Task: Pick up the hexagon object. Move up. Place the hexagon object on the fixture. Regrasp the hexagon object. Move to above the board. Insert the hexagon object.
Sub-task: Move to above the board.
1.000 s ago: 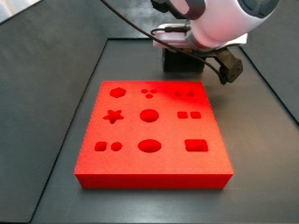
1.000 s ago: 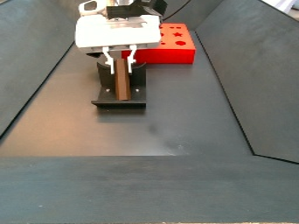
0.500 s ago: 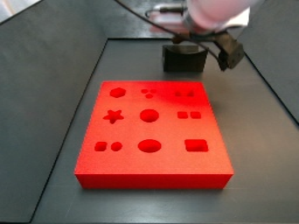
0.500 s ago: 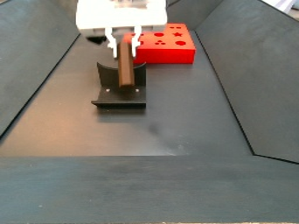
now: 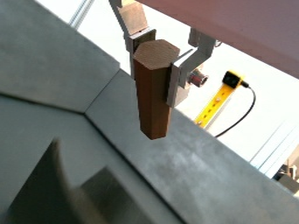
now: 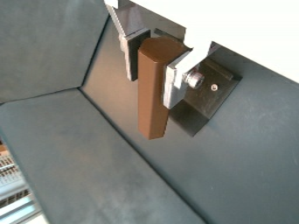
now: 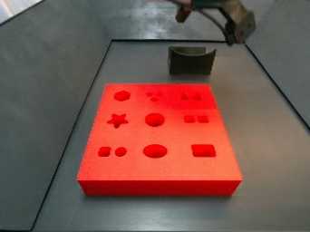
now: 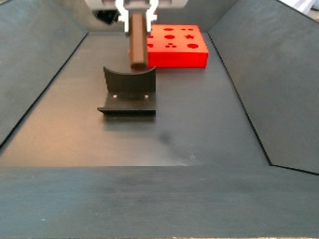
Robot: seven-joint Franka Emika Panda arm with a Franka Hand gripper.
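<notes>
The tool (image 5: 160, 54) is closed on the hexagon object (image 5: 155, 87), its flat silver fingers (image 5: 184, 68) pressing the upper part of the brown rod from two sides while most of its length hangs free below them. In both wrist views the rod stands lengthwise between the plates, and its hexagonal end face (image 6: 162, 44) shows at the tip nearest the tool body. In a side view the tool (image 8: 134, 11) sits at the upper edge of the picture with the hexagon object (image 8: 136, 47) hanging upright beneath it, its lower end showing just above the fixture's curved edge; whether they touch cannot be told from this angle. In the opposite side view only a dark part of the tool (image 7: 227, 15) shows at the top edge, above the fixture (image 7: 190, 60), which stands with its curved notch open and bare.

The board (image 7: 159, 136) lies flat in the middle of the worktop (image 7: 266, 154), just beside the fixture, with star, circle, square and hexagon holes across its bright red face. The worktop is a dull dark grey floor, walled by sloping dark panels (image 8: 44, 84) on both sides. Beyond one panel in a wrist view a black cable (image 5: 222, 101) runs over a pale floor.
</notes>
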